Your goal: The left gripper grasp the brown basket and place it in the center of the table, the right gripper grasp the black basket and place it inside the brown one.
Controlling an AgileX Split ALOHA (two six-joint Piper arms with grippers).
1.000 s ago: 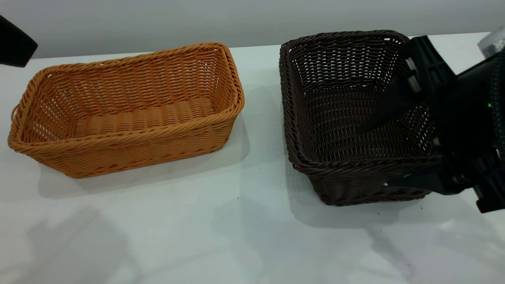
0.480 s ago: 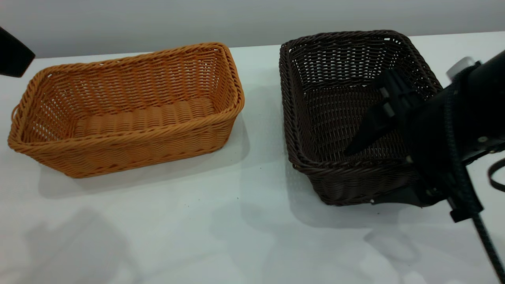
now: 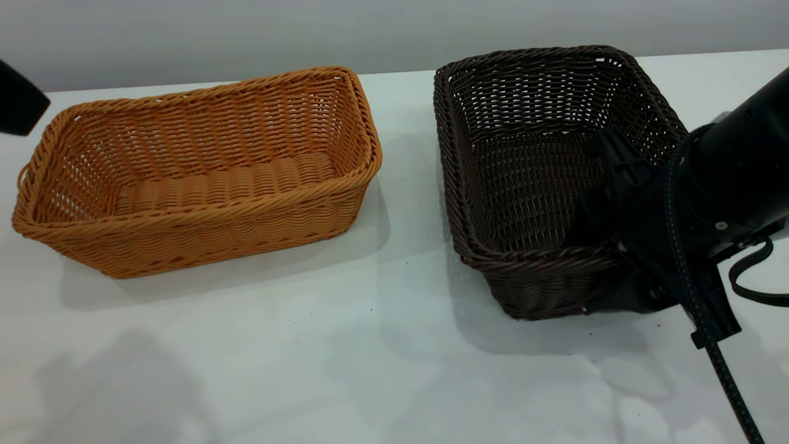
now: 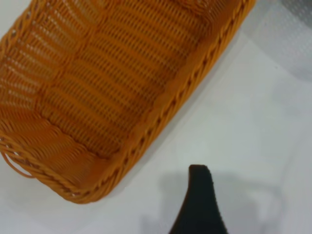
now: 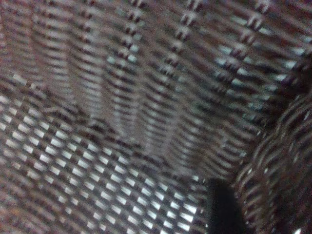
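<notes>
The brown basket (image 3: 197, 172) stands on the left part of the table (image 3: 370, 357); the left wrist view shows its inside (image 4: 107, 83). The black basket (image 3: 530, 166) stands to its right. My right gripper (image 3: 585, 271) is open and straddles the black basket's near wall by the right corner, one finger (image 3: 601, 191) inside and the other outside, low on the wall. In the right wrist view the inner finger (image 5: 219, 209) lies against the dark weave (image 5: 122, 97). My left gripper (image 3: 18, 98) hovers at the far left beside the brown basket, with one finger (image 4: 200, 204) showing over bare table.
The two baskets stand about a hand's width apart. A grey wall runs behind the table's far edge. The right arm's black cable (image 3: 721, 364) hangs over the table at the right.
My right gripper has come down and forward, its fingers sinking around the black basket's near wall. The black basket has shifted very slightly. The left gripper has drifted a little lower.
</notes>
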